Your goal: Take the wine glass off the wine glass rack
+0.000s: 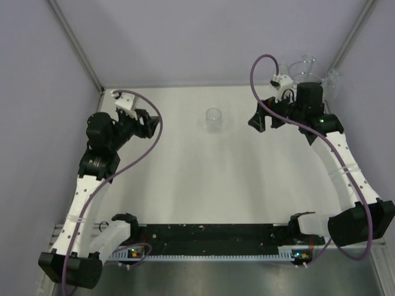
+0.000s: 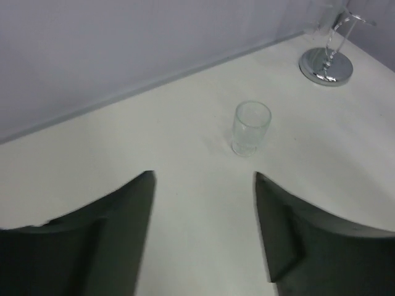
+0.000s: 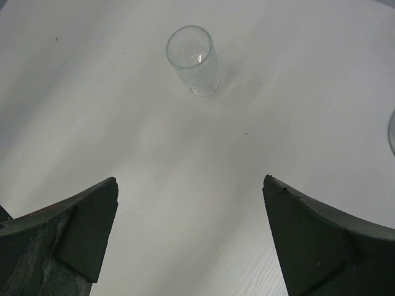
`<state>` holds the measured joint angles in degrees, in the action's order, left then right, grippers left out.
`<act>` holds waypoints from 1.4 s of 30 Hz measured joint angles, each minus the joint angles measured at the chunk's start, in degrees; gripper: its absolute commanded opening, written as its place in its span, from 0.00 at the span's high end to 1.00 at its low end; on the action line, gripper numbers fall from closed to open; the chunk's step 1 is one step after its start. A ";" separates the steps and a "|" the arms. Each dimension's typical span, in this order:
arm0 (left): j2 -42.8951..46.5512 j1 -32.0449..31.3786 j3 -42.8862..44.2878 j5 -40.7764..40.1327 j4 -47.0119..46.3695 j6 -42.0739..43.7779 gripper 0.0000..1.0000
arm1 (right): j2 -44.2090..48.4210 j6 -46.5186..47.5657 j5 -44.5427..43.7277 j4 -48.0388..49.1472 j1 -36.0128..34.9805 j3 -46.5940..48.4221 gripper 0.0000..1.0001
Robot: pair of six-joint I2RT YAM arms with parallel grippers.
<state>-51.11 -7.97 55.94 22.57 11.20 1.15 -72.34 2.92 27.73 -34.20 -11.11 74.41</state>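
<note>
The wine glass rack [image 1: 307, 79] stands at the far right corner; clear glasses [image 1: 304, 66] hang upside down from its wire arms. Its round shiny base [image 2: 325, 65] and thin post show in the left wrist view. A small clear glass [image 1: 214, 119] stands upright on the table, also in the left wrist view [image 2: 251, 127] and the right wrist view [image 3: 193, 58]. My right gripper [image 1: 268, 118] is open and empty, between the rack and that glass [image 3: 190, 180]. My left gripper [image 1: 150, 125] is open and empty, left of the glass [image 2: 204, 179].
The white table [image 1: 197, 179] is closed in by pale greyish-lavender walls at the back and sides. The right arm's wrist partly hides the rack from above. An edge of the rack base [image 3: 392, 132] shows at the right of the right wrist view.
</note>
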 measured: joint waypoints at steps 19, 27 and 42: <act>-5.97 -1.66 7.91 3.10 -12.35 -2.47 0.01 | -8.02 -0.50 -10.12 -3.78 13.49 26.47 0.05; -8.98 -10.29 -0.57 7.67 -9.03 -1.38 0.02 | -13.46 2.08 -10.80 -8.50 28.70 28.17 0.03; -30.62 -14.86 8.68 9.70 -9.77 6.95 0.05 | -32.20 10.80 -10.03 -0.42 35.10 29.90 0.02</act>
<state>-81.73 -22.83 64.62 32.27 1.43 8.10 -104.53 13.72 17.69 -34.61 23.99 104.31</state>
